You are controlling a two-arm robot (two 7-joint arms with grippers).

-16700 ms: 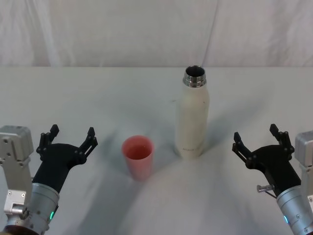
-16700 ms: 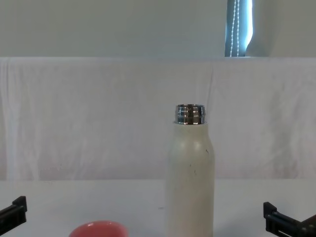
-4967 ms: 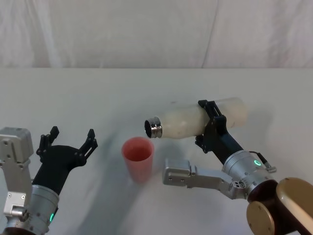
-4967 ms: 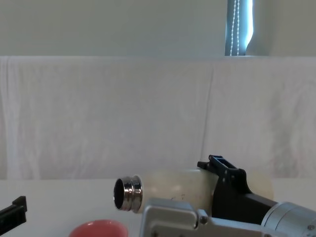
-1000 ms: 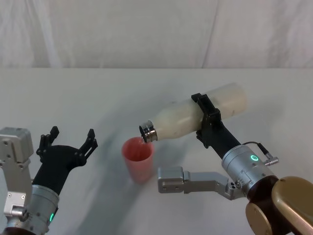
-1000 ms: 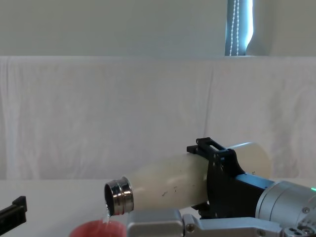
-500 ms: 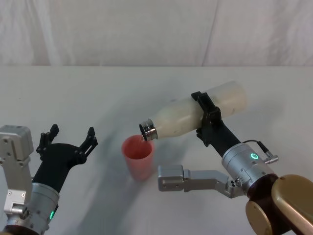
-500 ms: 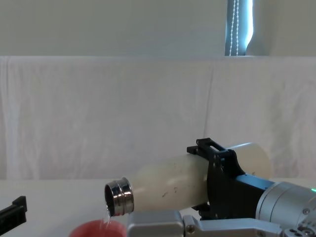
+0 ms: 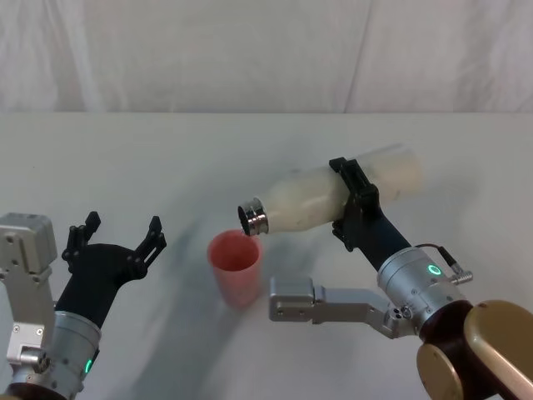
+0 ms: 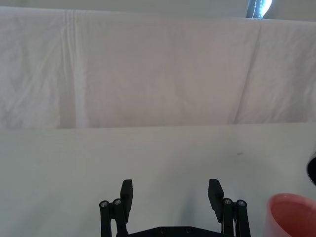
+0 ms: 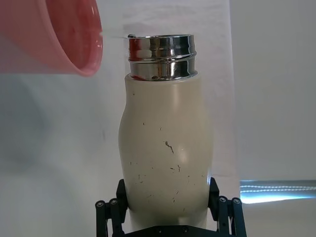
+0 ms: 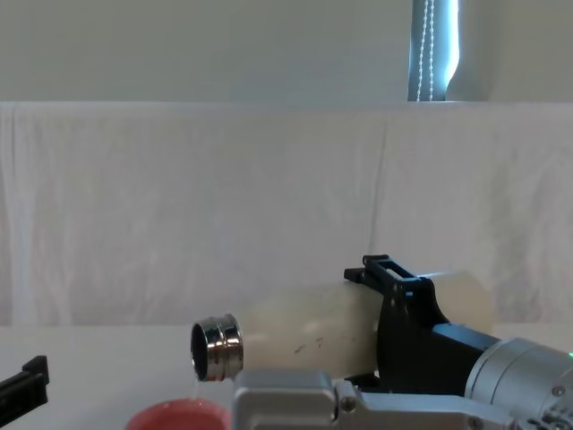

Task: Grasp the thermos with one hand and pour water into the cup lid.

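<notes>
1. The right arm reaches forward and inward from the lower right, its silver-grey wrist showing a green light.
2. The right pincer (image 9: 354, 200) is turned sideways, its black fingers (image 11: 221, 212) clamped around a bottle body held raised.
3. The left arm sits low at the lower left.
4. The left pincer (image 9: 117, 237) points forward, fingers (image 10: 126, 193) spread wide, holding nothing.

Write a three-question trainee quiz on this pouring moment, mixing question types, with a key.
1. True or false: the left gripper holds the thermos.
2. Multiple choice: the thermos's steel neck is A) above the cup lid, B) inside it, C) on the table.
3. Fill in: the right gripper is clamped around the thermos's ____.

Key: 1 false, since it sits open and empty at the robot's left; 2 A; 3 body.
</notes>
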